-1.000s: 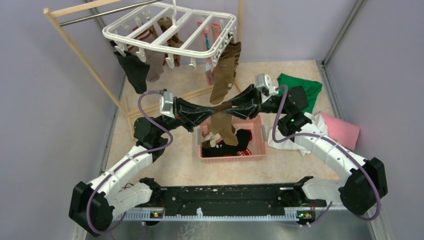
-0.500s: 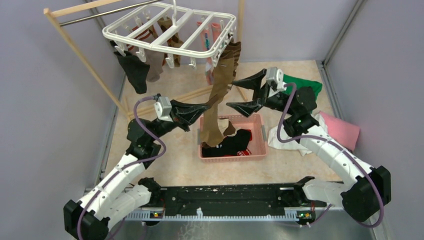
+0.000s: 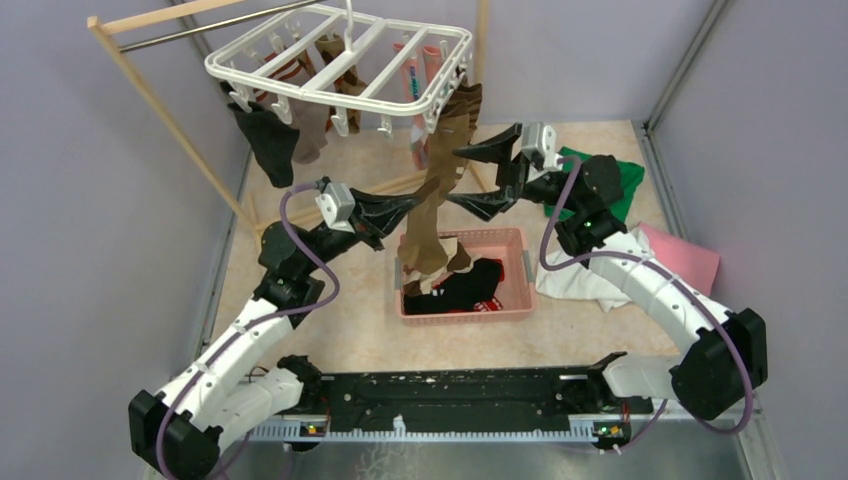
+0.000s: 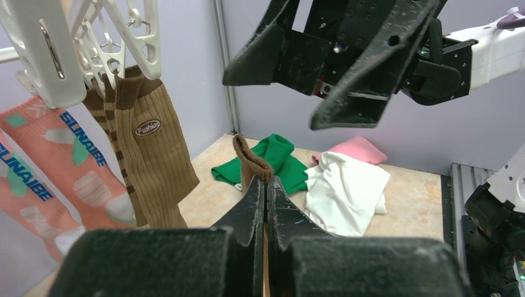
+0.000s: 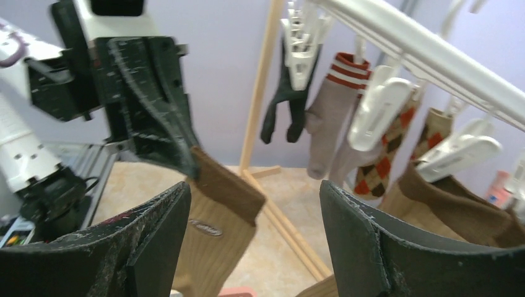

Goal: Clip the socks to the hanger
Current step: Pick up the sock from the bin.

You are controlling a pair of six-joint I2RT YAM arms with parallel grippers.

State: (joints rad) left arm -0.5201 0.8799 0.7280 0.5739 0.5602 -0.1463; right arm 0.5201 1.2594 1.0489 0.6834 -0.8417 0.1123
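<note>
Sock point(image 3: 430, 215), plain brown: hangs below hanger point(image 3: 320, 90), under its near-right corner. Left gripper point(image 3: 415, 203) clamps the cuff, presenting that edge upward for clipping. Right gripper point(image 3: 458, 178), jaws wide, sits under the same corner, probably to guide the cuff.

Lilac walls point(image 3: 60, 250), beige marbled floor point(image 3: 360, 322)

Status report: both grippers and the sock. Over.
Left gripper shut on brown sock, held up near hanger. Right gripper open beside its cuff, not gripping. Clipped sock hangs close alongside.
</note>
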